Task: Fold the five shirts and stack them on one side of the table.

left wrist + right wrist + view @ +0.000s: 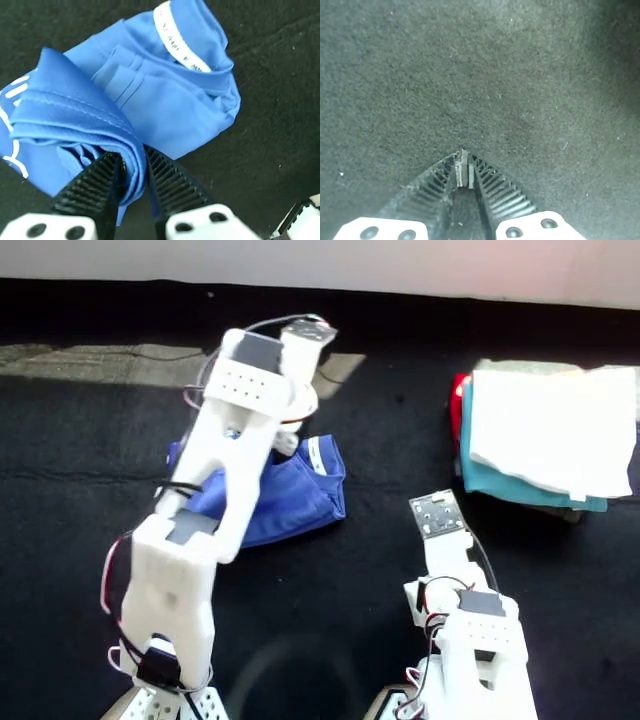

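Blue shirt (295,495), lying crosswise, collar toward stack (545,430), pinched by left gripper (132,156)

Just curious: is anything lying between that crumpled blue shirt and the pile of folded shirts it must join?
Nothing lies on the black felt table between the crumpled blue shirt and the stack of folded shirts. The shut right gripper sits close beside that path.

White blocky arms (230,440) — black ribbed fingers (172,182), red-black cables (108,585)
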Available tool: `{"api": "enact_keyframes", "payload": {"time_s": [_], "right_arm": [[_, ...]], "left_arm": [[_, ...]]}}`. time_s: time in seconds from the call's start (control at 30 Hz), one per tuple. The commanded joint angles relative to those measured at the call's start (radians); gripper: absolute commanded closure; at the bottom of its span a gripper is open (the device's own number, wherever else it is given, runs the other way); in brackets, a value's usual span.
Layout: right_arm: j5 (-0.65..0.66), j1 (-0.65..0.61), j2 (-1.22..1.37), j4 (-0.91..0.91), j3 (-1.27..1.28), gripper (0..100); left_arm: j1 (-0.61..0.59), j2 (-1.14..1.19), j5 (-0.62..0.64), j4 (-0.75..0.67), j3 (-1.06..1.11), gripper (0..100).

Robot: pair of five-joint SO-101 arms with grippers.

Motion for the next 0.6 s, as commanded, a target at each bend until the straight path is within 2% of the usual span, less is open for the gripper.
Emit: {"api": "enact_keyframes", "payload": {"time_s": [0.0,0.37,0.57], "right_arm": [[0.012,0.027,-0.002,-0.031,0.025,98.7],[0.011,0.027,-0.001,-0.033,0.025,98.7],[0.011,0.027,-0.001,-0.033,0.025,98.7]], "left_arm": [[0.028,0.062,0.017,-0.003,-0.131,99],[0.156,0.217,0.017,-0.006,-0.344,99],[0.15,0.297,0.015,-0.02,-0.401,97]]}}
